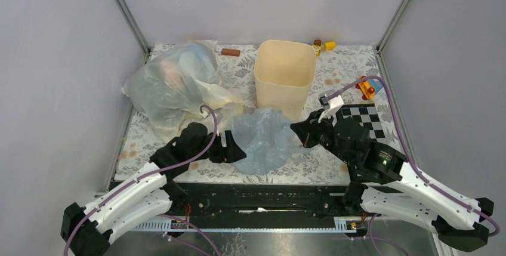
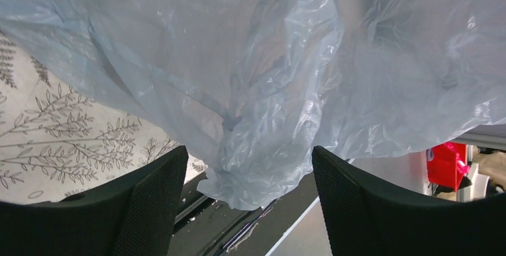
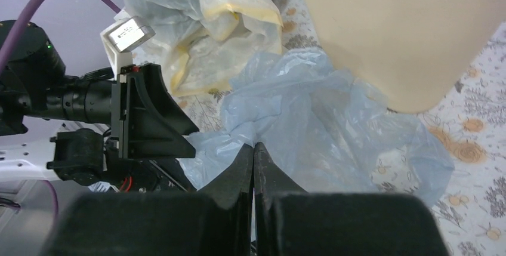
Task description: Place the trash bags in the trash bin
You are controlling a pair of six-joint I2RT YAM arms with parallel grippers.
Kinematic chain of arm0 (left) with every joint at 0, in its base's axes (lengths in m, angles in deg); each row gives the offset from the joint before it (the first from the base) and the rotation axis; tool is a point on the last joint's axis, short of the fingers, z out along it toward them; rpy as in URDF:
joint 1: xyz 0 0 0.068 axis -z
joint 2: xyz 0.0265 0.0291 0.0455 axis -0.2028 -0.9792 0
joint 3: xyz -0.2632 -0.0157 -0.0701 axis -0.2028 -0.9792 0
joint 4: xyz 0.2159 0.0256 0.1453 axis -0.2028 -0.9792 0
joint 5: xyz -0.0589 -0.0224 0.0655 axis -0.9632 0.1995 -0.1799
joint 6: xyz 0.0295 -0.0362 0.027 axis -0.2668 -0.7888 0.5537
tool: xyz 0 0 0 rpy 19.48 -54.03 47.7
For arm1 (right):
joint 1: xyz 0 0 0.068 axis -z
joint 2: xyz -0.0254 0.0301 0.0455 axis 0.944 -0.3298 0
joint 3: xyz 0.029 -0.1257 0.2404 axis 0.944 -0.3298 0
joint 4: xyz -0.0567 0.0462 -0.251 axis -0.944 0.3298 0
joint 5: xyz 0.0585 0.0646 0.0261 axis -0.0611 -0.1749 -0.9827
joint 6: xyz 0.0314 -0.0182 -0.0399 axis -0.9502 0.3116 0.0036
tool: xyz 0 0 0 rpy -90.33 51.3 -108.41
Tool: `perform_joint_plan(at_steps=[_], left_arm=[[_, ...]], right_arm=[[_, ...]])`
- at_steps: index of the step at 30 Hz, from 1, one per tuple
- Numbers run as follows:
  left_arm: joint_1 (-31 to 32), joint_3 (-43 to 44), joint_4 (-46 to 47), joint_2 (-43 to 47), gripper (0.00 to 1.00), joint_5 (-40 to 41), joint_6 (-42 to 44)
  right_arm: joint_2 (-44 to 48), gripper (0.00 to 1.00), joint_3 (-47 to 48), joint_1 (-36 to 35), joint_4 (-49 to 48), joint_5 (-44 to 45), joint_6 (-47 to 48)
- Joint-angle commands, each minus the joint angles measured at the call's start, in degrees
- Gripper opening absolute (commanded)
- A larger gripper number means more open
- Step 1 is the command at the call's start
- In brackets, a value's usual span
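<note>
"As I read the left wrist view, the left gripper [image 2: 249, 166] stands open. One pad sits on each side of a hanging fold of the pale blue trash bag [image 1: 262, 139], and neither pad presses it."

"Right side?"

"Right gripper [image 3: 253, 148]: fingers pressed flat together, with the bag's film drawn to a point at their tips. I log it as closed on that fold."

"Bag location?"

"Held up in the air by the right gripper, just in front of the trash bin [image 1: 280, 92], between the two grippers. It is puffed and crumpled, and its far edge hangs just in front of the bin. No part of it is inside the bin."

"Bin condition?"

"Upright, mouth up, toward the back of the table. To its left lies the bulky clear whitish bag [image 1: 173, 86], with a pale yellow bag [image 3: 238, 17] at its near side, close to the blue one. A checkerboard card [image 1: 364, 120] lies to the right, beside the right arm."
</note>
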Motion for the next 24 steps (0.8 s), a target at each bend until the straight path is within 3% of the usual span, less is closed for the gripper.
perform_joint_plan(at_steps=[1, 4, 8, 11, 16, 20, 24], left_arm=[[2.6, -1.0, 3.9, -0.4, 0.74, 2.5, -1.8], [2.9, -0.9, 1.3, 0.1, 0.48, 1.9, -0.8], [3.0, -2.2, 2.5, 2.8, 0.01, -0.1, -2.5], [3.1, -1.4, -0.3, 4.1, 0.0, 4.1, -3.1], [3.0, 2.1, -7.3, 12.9, 0.0, 19.8, -4.8], [3.0, 4.6, -7.5, 13.5, 0.0, 19.4, -4.8], [3.1, 7.1, -4.6, 7.8, 0.0, 10.8, -4.8]], right_arm=[[1.7, 0.0, -1.3, 0.1, 1.2, 2.7, -1.6], [1.7, 0.0, -1.1, 0.1, 3.3, 6.8, -3.6], [2.3, 0.0, -0.3, 0.1, 9.7, 18.6, -7.5], [5.3, 0.0, -0.7, 0.1, 13.7, 29.7, -11.2], [12.0, 0.0, -3.3, 0.1, 15.6, 40.4, -13.2], [13.7, 0.0, -3.9, 0.2, 15.6, 39.7, -12.0], [13.5, 0.0, -3.8, 0.1, 11.1, 30.0, -5.5]])
